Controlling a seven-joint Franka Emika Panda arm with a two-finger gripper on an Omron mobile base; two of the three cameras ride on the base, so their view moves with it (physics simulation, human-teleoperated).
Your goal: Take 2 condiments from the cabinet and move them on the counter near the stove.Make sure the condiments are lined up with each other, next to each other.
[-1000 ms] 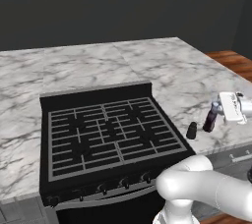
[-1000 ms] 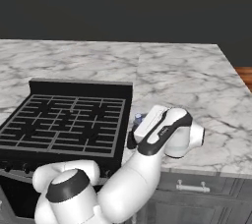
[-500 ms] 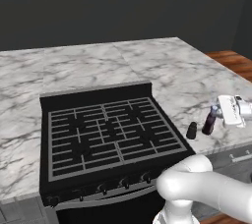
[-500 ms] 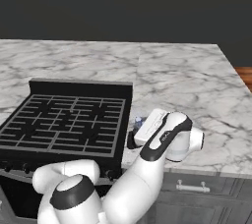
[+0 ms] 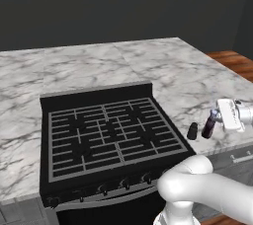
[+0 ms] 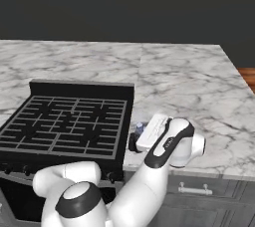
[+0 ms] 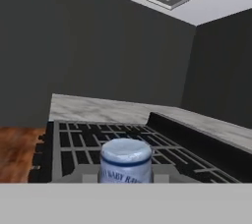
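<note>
While the short black shaker (image 5: 192, 131) stands on the marble worktop (image 5: 163, 66) just right of the stove (image 5: 108, 135), the claw (image 5: 216, 120) is clamped on the blue-capped sauce bottle (image 5: 209, 124), holding it upright just beside the shaker, near the worktop's front edge.

The sauce bottle (image 7: 125, 161) is showing dark lettering just below its blue cap (image 7: 125, 150), reading "BABY RA…"; the remaining characters are running out of view. No other text is reading legibly.
</note>
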